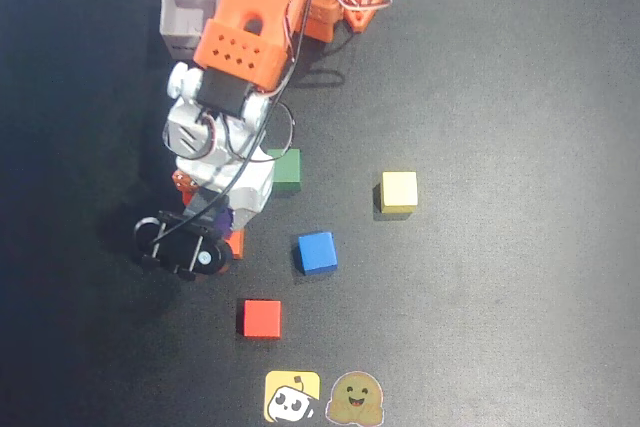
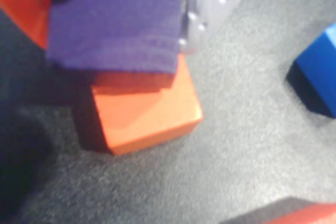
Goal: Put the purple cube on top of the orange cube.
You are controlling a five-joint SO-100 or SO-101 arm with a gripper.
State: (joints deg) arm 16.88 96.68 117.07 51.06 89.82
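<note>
The claw [image 2: 118,3] clamps the purple cube [image 2: 115,22] just above the orange cube [image 2: 149,108], overhanging its far edge; the blue cube [image 2: 320,72] sits clear right.

My hand [image 2: 113,3] is orange and white, and it holds the dark purple cube [image 2: 115,22] with faint grain lines. The orange cube [image 2: 152,108] is bright. At three o'clock sits a blue cube [image 2: 317,72]; the table [image 2: 247,145] is speckled dark grey.

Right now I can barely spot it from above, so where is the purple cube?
In the wrist view the purple cube is held between the fingers just above the orange cube, overlapping its far edge, left of the blue cube.
</note>
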